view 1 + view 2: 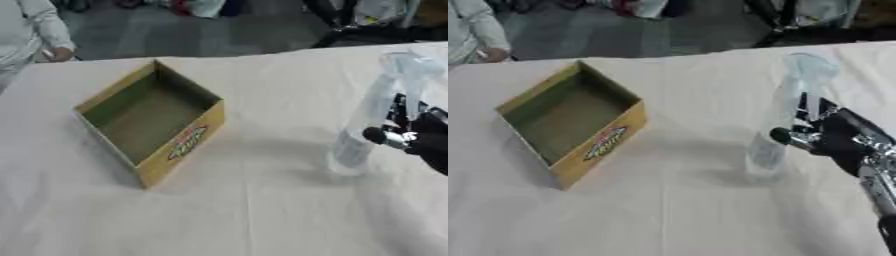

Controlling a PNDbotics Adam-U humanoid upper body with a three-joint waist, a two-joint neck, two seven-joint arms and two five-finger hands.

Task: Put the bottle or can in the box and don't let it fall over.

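Bottle held in the right hand, box apart.

The right hand (833,140) was closed around a clear bottle (779,120), kept tilted over the white table (684,210). Well to its left, an open yellow box (570,120) was seen standing empty.

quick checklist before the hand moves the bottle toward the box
1. Right hand at the clear bottle, fingers round it: ok.
2. Bottle standing on the table: ok, though it looks tilted.
3. Box open side up, nothing inside: ok.
4. Bare cloth between bottle and box: ok.
5. Bottle in box: not ok, not yet.
6. Left hand: not in view.
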